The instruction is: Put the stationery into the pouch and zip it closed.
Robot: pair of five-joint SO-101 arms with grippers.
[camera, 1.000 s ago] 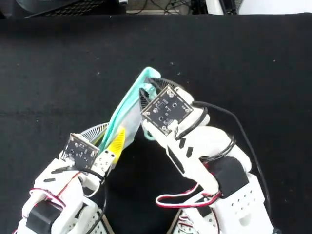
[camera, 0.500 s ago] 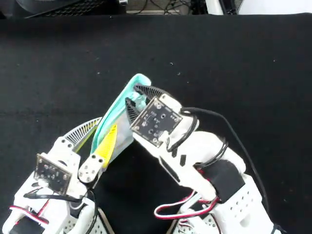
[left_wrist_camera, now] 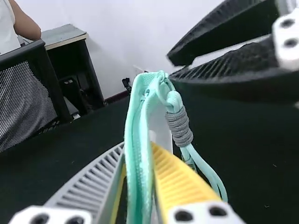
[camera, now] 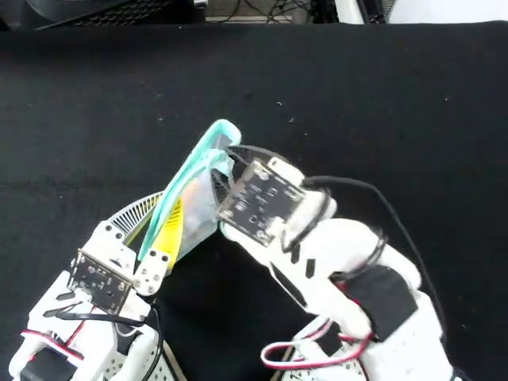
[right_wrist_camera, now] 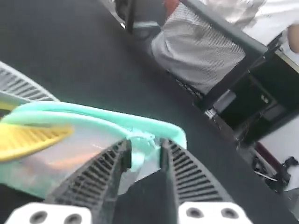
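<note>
The mint-green pouch (camera: 190,186) is held up off the black table, tilted, between both arms. My left gripper (camera: 168,204) is shut on its lower long edge, the yellow finger (left_wrist_camera: 180,179) on one side and the white ribbed finger (left_wrist_camera: 88,186) on the other. My right gripper (camera: 225,163) is open at the pouch's upper end by the zipper (right_wrist_camera: 142,151). The grey-wrapped zipper pull cord (left_wrist_camera: 178,123) hangs free beside the right gripper's black fingers (left_wrist_camera: 224,51). Something orange (right_wrist_camera: 70,161) shows through the pouch wall (right_wrist_camera: 93,140).
The black table cloth (camera: 381,103) stretches open to the far side, left and right of the arms. Cables and dark equipment (camera: 262,9) lie beyond the far edge. The right arm's black and red wires (camera: 381,210) loop beside its body.
The pouch's upper end has shifted left with the right gripper. The left arm has drawn back toward the near left corner, still holding the pouch's lower edge.
</note>
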